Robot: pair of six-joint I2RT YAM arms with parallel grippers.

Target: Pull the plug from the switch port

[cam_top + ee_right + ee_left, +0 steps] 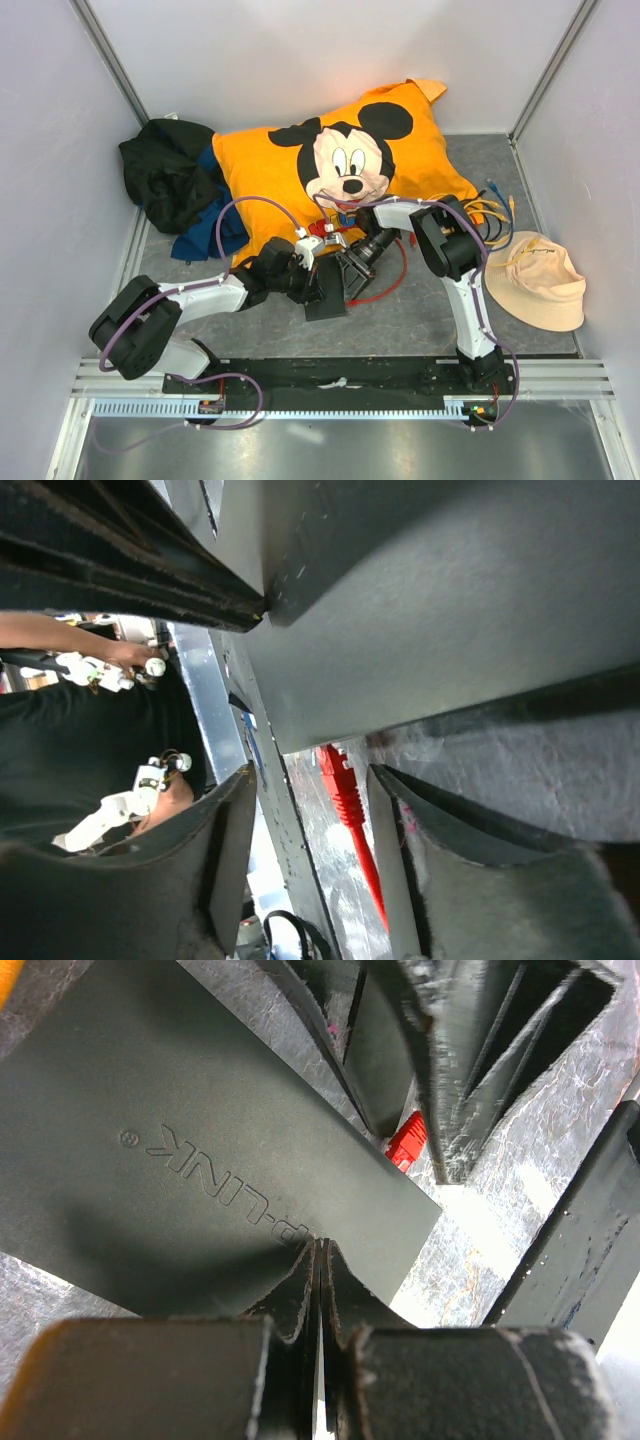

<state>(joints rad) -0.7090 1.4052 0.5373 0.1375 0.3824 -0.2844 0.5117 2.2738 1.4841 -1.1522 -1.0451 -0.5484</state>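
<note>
Tally by kind
Two arms point(205, 297) point(470, 290) near; one switch point(325, 300), one plug point(405, 1142), one red cable point(388, 283) at centre; one pillow point(300, 150) far; one black cloth point(165, 170), one blue cloth point(205, 228) far left; one hat point(535, 280) right; one cable bunch point(495, 207) far right.

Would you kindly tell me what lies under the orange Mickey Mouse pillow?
A blue cloth lies over the left edge of the pillow, beside the black cloth heap. Whatever lies under the pillow is covered.
</note>
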